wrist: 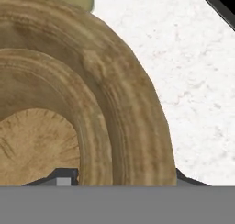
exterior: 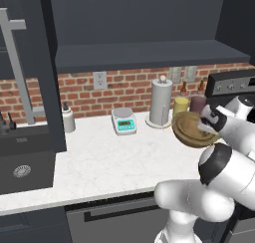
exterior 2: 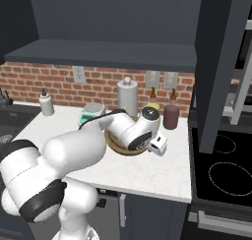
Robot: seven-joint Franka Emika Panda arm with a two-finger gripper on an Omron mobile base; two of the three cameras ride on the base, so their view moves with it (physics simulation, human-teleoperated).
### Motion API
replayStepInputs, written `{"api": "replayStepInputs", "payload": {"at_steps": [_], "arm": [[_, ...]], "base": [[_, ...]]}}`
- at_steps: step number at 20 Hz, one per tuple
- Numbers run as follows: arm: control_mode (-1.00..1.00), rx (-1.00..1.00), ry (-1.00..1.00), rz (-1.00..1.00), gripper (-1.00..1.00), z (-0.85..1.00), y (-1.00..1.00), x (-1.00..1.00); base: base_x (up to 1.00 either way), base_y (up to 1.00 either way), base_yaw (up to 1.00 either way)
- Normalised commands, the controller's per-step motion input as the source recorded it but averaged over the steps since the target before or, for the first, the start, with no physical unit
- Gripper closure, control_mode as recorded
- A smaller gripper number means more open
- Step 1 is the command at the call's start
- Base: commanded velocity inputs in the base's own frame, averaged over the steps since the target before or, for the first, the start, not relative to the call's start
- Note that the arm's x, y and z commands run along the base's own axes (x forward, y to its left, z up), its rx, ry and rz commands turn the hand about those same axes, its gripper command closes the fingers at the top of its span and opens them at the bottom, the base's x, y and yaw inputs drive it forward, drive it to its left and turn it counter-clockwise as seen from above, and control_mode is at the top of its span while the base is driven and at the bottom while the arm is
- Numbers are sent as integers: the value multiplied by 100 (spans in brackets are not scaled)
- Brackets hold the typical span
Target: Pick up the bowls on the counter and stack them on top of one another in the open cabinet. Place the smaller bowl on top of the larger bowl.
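A brown wooden bowl with a tan rim hangs tilted just over the right part of the white counter, its hollow facing the left base camera. My gripper is shut on its wall. In the hand view the bowl fills the left side, with one fingertip inside it and the other outside. In the right base view my arm covers most of the bowl. With a smaller bowl nested in it, I can tell that it is the wider one. The cabinet shelf runs dark above the counter.
Behind the bowl stand a paper towel roll, a yellow jar and a dark red jar. A kitchen scale and a soap bottle sit further left, the sink beyond. The stove lies to the right.
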Motion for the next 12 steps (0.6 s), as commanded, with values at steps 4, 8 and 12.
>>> {"api": "replayStepInputs", "payload": {"at_steps": [4, 8, 12], "arm": [[-100, 0, -27, -4, 100, 100, 0, -82], [-100, 1, -17, -1, 100, 100, 0, -61], [-100, 0, -8, 0, 100, 100, 13, -57]], "base": [[0, 0, 0], [0, 0, 0], [0, 0, 0]]}}
